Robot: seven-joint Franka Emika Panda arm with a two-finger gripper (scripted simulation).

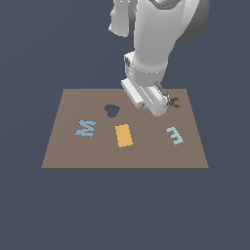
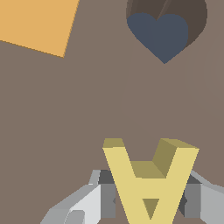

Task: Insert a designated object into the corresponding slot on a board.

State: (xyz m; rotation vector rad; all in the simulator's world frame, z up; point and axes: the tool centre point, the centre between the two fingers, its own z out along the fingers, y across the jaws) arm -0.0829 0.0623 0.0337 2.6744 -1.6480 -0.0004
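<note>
Brown board (image 1: 63, 151) on dark floor (pincer (image 2: 149, 199) grips yellow A (image 2: 151, 175)).

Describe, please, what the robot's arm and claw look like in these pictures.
The arm is built of thick, rounded, glossy white segments with darker grey at the upper joint. No cables or markings show. It ends in a boxy white hand section. The claw has two angular light-grey fingers with darker grey inner blocks.

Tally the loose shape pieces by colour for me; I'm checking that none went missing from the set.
Yellow: 1, the A block, held in the gripper
Blue: 1, the M
Orange: 1, the rectangle
Pale teal: 1, the E
Total: 4
</note>
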